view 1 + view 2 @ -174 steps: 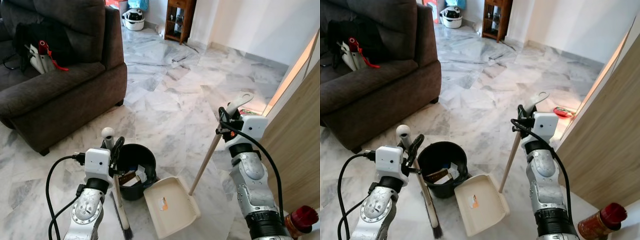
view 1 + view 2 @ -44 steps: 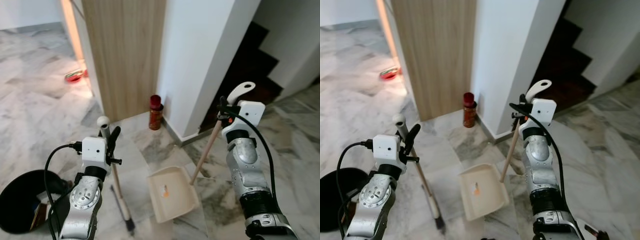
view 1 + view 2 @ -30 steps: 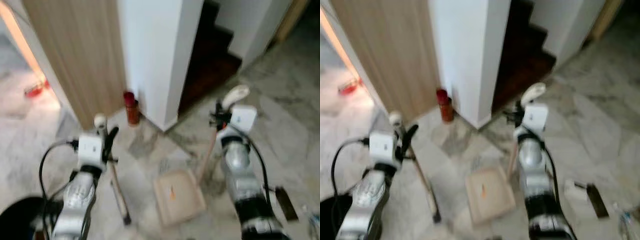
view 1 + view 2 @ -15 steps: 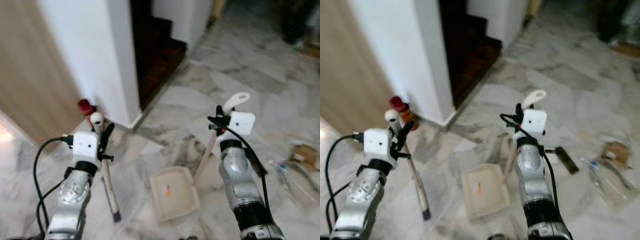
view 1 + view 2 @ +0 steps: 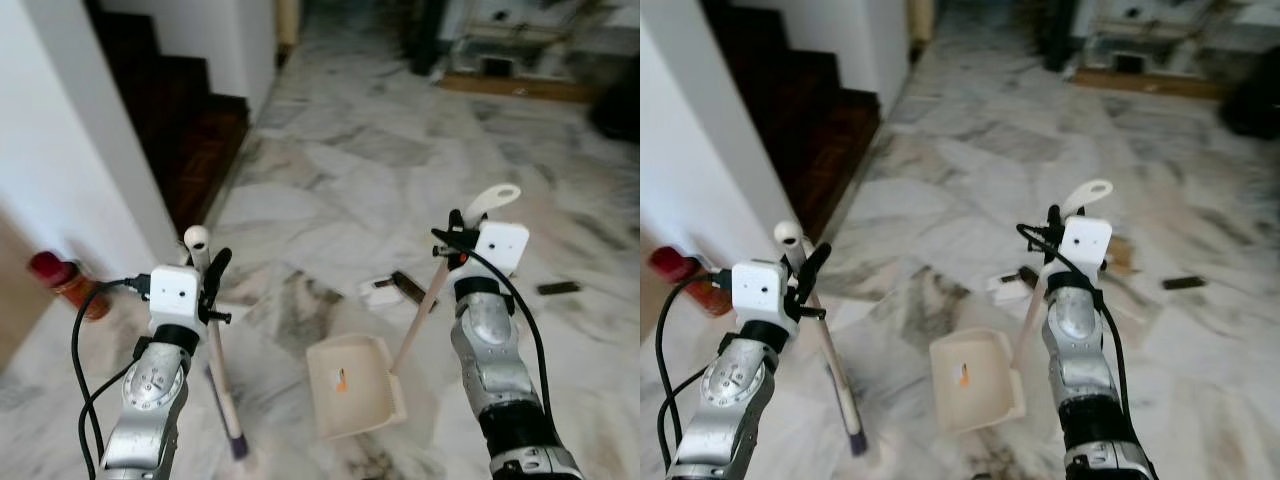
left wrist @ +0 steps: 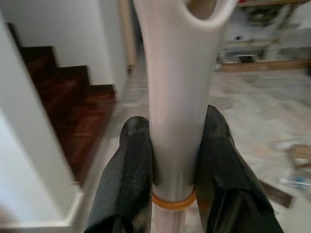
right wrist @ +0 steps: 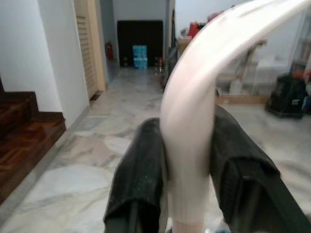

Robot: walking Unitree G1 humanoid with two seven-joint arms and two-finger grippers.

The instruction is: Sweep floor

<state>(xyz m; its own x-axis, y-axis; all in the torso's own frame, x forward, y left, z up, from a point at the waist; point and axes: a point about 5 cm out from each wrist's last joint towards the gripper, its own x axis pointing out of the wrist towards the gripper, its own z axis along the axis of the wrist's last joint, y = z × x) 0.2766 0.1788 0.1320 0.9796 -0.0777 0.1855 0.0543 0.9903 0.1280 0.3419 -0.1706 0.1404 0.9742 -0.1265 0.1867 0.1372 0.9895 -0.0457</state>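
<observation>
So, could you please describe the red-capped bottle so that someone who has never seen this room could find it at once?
Start at the dark wooden staircase on the robot's left and follow the white wall beside it down to the marble floor. There, at the wall's foot, stands the bottle: brownish orange with a red cap, upright, while the other small items on the floor lie flat.

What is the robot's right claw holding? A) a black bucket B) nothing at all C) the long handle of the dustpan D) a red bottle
C: the right claw is closed around the pale handle that runs down to the cream dustpan resting on the marble floor, while the left claw grips the broom.
</observation>
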